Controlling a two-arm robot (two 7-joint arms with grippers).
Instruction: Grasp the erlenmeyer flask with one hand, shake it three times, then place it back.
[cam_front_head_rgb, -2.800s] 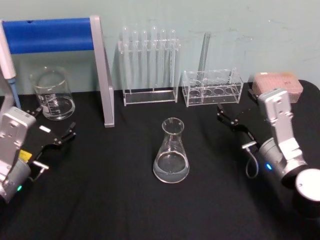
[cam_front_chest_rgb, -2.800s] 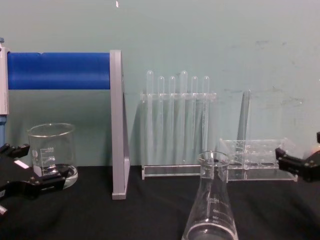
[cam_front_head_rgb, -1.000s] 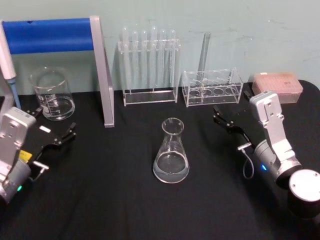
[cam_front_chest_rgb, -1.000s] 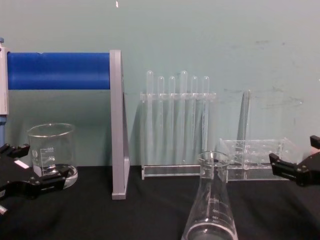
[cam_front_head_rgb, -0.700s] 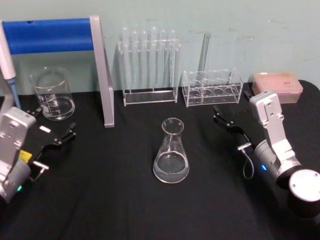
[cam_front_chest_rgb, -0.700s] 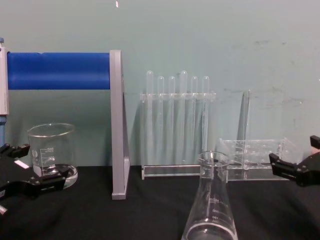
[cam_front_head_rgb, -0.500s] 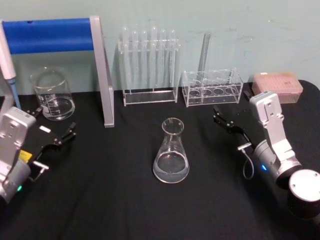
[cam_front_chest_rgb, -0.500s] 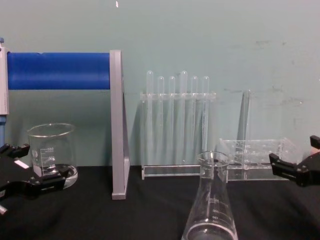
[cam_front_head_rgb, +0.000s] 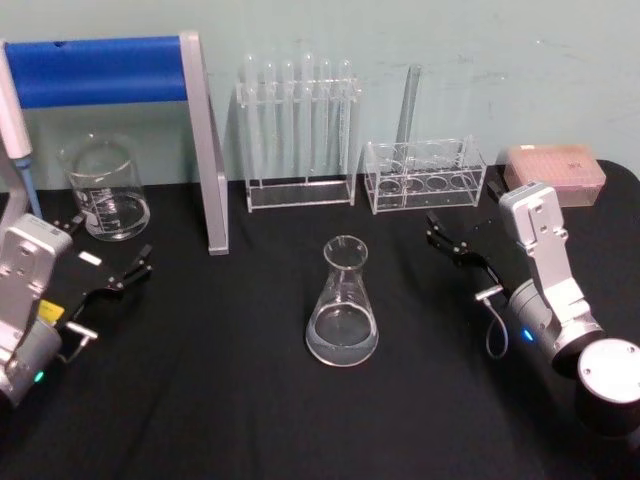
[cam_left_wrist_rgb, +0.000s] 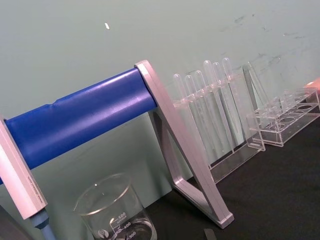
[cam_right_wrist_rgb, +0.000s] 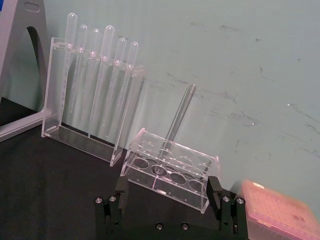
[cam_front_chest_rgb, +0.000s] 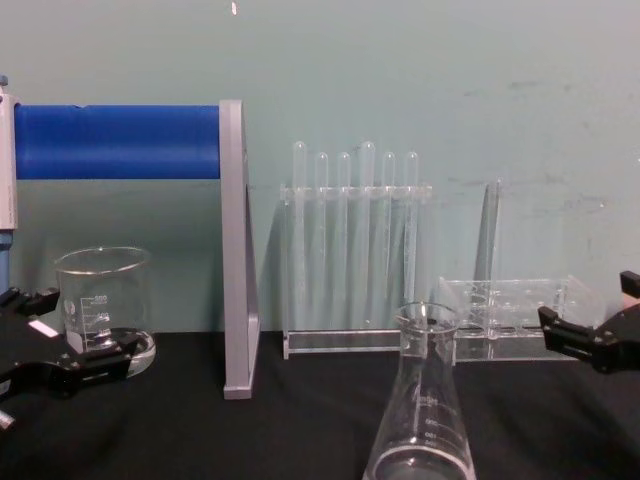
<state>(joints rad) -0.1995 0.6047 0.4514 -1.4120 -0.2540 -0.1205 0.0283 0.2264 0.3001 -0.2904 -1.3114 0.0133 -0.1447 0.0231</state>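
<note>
Flask (cam_front_head_rgb: 343, 305) of clear glass, conical, with a wide base, a narrow neck and a flared rim, stood upright on the black surface (cam_front_head_rgb: 230, 400) and held a shallow layer of clear liquid; nothing touched it. The chest view added faint white graduation marks on its wall (cam_front_chest_rgb: 423, 420).

The right end effector (cam_front_head_rgb: 447, 238), black with a grey wrist and a silver plug on a grey cable, hovered well to the right of the flask, its fingers spread apart and holding nothing. The right wrist view showed both fingers (cam_right_wrist_rgb: 120, 189) standing wide, with a low clear acrylic rack (cam_right_wrist_rgb: 170, 169) between and beyond them, one test tube upright in it.

The left end effector (cam_front_head_rgb: 105, 260), black with a white sticker, lay well to the left of the flask, also spread open and empty, just in front of a squat glass beaker (cam_front_head_rgb: 104, 187).

Behind the flask stood a taller clear rack of round-tipped test tubes (cam_front_head_rgb: 299, 130); behind and to its left, a grey metal frame carrying a blue cylindrical bar (cam_front_head_rgb: 100, 70). A pink tip box (cam_front_head_rgb: 555, 167) sat behind and far to the flask's right.
</note>
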